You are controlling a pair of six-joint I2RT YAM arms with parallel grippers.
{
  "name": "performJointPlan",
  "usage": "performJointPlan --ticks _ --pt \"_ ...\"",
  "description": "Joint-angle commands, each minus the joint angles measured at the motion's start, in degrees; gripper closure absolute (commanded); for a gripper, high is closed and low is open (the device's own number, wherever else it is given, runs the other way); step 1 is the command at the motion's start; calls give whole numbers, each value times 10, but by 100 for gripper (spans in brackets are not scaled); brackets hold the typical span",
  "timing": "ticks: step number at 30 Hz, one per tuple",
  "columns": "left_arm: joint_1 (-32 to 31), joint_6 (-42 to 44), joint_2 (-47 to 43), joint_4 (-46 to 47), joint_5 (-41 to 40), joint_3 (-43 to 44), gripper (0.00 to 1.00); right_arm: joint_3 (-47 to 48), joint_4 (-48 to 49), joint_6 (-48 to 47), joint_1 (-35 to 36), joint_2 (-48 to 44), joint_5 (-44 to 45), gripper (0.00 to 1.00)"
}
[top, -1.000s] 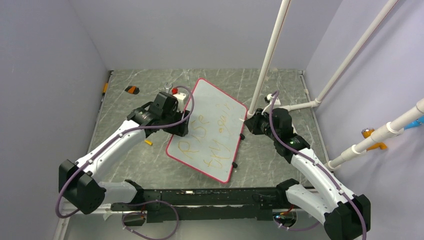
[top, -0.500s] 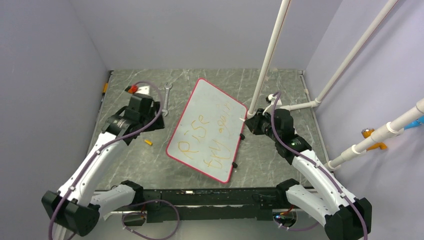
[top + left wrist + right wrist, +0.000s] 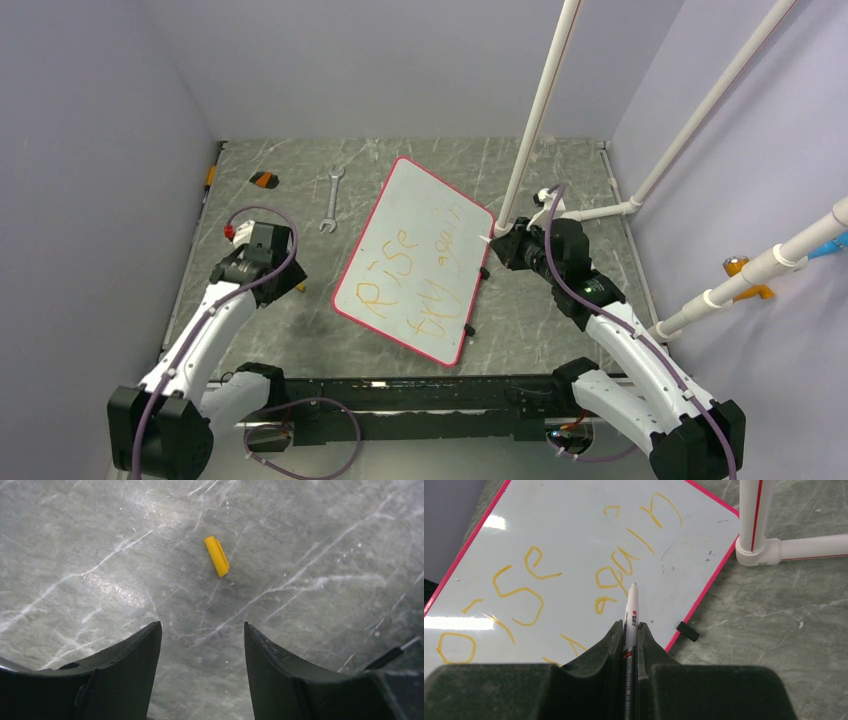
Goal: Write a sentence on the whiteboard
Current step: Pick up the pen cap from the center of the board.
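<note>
Top view: whiteboard [image 3: 425, 205] lay tilted mid-surface [image 3: 250, 215], orange sentence [image 3: 410, 275] across it. Left hand [image 3: 285, 280] stood well left of board, right hand [image 3: 503, 245] at its right edge.

Left wrist: hand wide, empty, above bare surface; yellow cap [image 3: 216, 556] ahead, untouched.

Right wrist: hand clamped on pen [image 3: 631, 607], tip over "again"; contact unclear.

Judgement: writing looked about done. Next likely capping, with left hand to drop over cap and close.

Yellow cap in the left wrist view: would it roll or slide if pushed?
The yellow cap looks like a short tube lying on its side, so a sideways nudge would probably roll it. Small and seemingly plastic, it is likely very light and might skid on the glossy table.
</note>
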Motion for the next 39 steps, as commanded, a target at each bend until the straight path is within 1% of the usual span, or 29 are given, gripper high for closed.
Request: performJointPlan --ticks 1,5,9,18,21,29,36,39 --pt "14 -70 43 43 -25 2 37 15 11 0 1 -7 -3 100" --pt "27 -70 88 71 -9 2 41 12 14 -2 1 -5 0 100" --pt "39 -74 129 89 18 6 41 9 18 -3 0 1 0 100" --pt "48 -93 182 127 46 6 44 12 17 -4 0 6 -1 100" --pt "50 -109 210 118 47 18 48 10 21 -1 1 10 -1 100" --pt "56 -127 249 151 70 9 52 4 22 -2 1 9 7 100" --pt "67 -123 274 170 77 6 54 3 19 -7 1 11 13 100" --pt "72 -122 281 171 75 6 59 2 21 -7 1 12 13 100"
